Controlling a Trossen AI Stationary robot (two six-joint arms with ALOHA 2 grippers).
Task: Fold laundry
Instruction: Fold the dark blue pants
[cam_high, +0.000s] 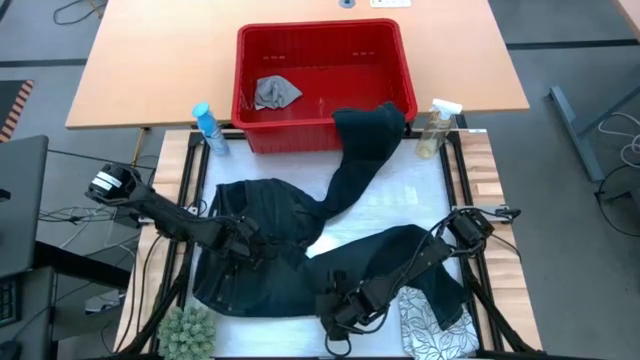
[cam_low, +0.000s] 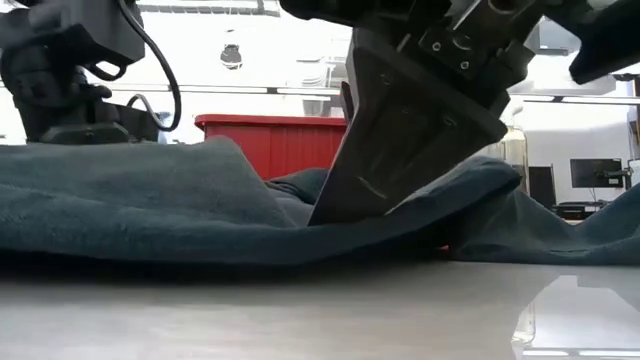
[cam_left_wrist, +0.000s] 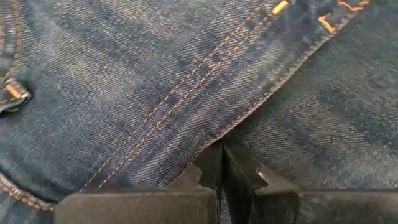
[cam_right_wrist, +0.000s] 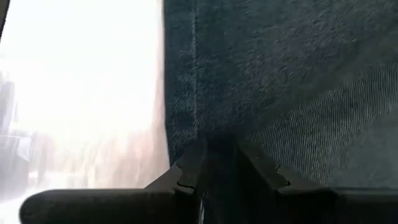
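Currently right gripper part open at jeans hem, left gripper closed tight, pressing on seat; heavy floppy denim, best grabbed at thick seams.

Dark jeans are spread over the white table, with one leg draped up over the front wall of the red basket. A small grey cloth is seen inside the basket. A leaf-print cloth is laid at the table's near right corner.
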